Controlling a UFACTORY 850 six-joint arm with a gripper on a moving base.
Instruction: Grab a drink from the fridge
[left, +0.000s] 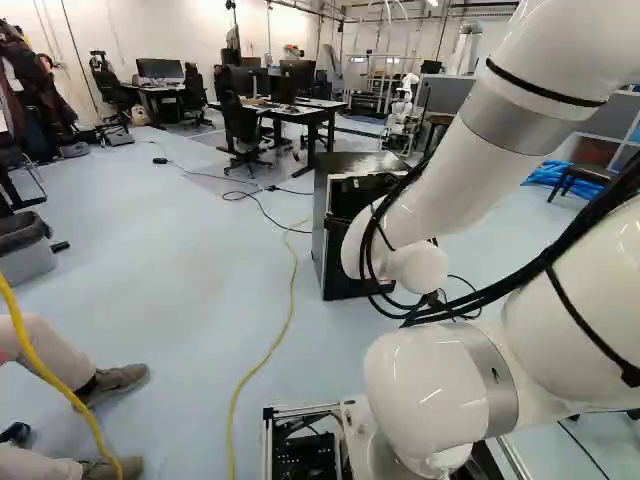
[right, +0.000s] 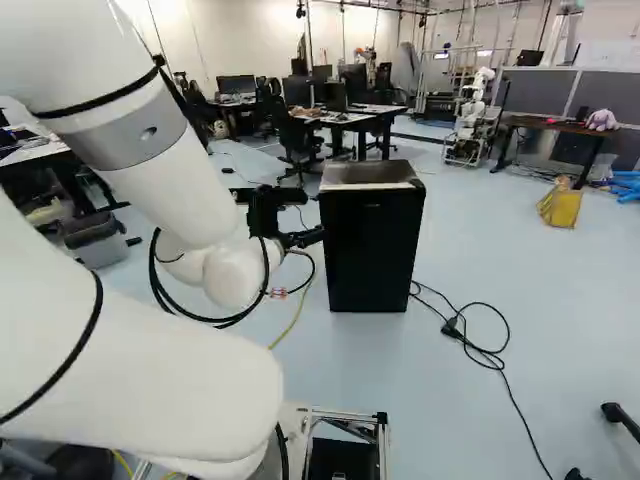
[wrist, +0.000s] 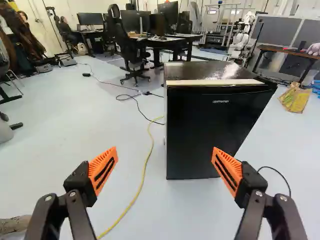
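Hand, fingers spread wide w/ nothing gripped, faced the black fridge, prob. lined up to catch the door edge. Fridge stood on the floor, front toward the arm, presumably for access & door swing. No drink visible; presumably inside, as the door looked shut.

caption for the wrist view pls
Open pincer facing the closed black fridge, a yellow cable lying to one side
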